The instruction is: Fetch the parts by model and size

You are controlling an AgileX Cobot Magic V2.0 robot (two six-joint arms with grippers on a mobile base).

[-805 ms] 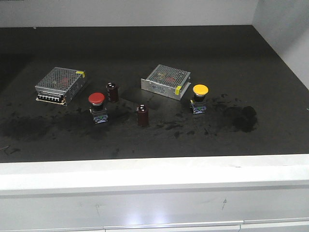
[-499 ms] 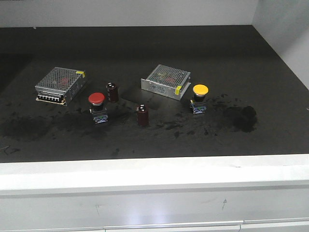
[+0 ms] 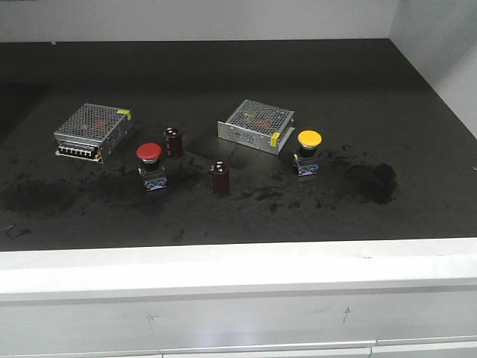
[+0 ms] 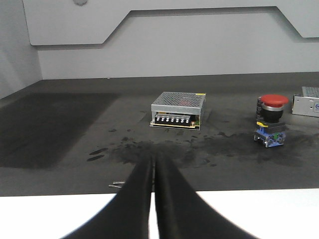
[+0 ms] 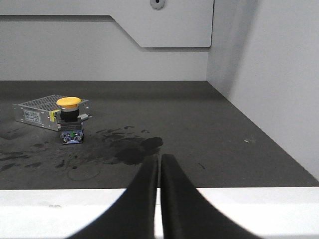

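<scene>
The red-capped push-button part (image 3: 150, 165) stands on the dark mat left of centre; it also shows in the left wrist view (image 4: 271, 119) at right. The yellow-capped part (image 3: 308, 151) stands right of centre, also showing in the right wrist view (image 5: 69, 117) at left. My left gripper (image 4: 153, 160) is shut and empty, held short of the mat's front edge, well short and left of the red part. My right gripper (image 5: 159, 159) is shut and empty too, near the front edge, right of the yellow part. Neither gripper shows in the front view.
Two silver mesh boxes (image 3: 93, 131) (image 3: 256, 125) sit behind the parts. Two dark brown capacitors (image 3: 174, 142) (image 3: 220, 177) stand between them. A white ledge (image 3: 238, 265) borders the mat in front. A grey wall (image 5: 269, 74) rises on the right. Dark smudges (image 3: 373, 180) mark the mat.
</scene>
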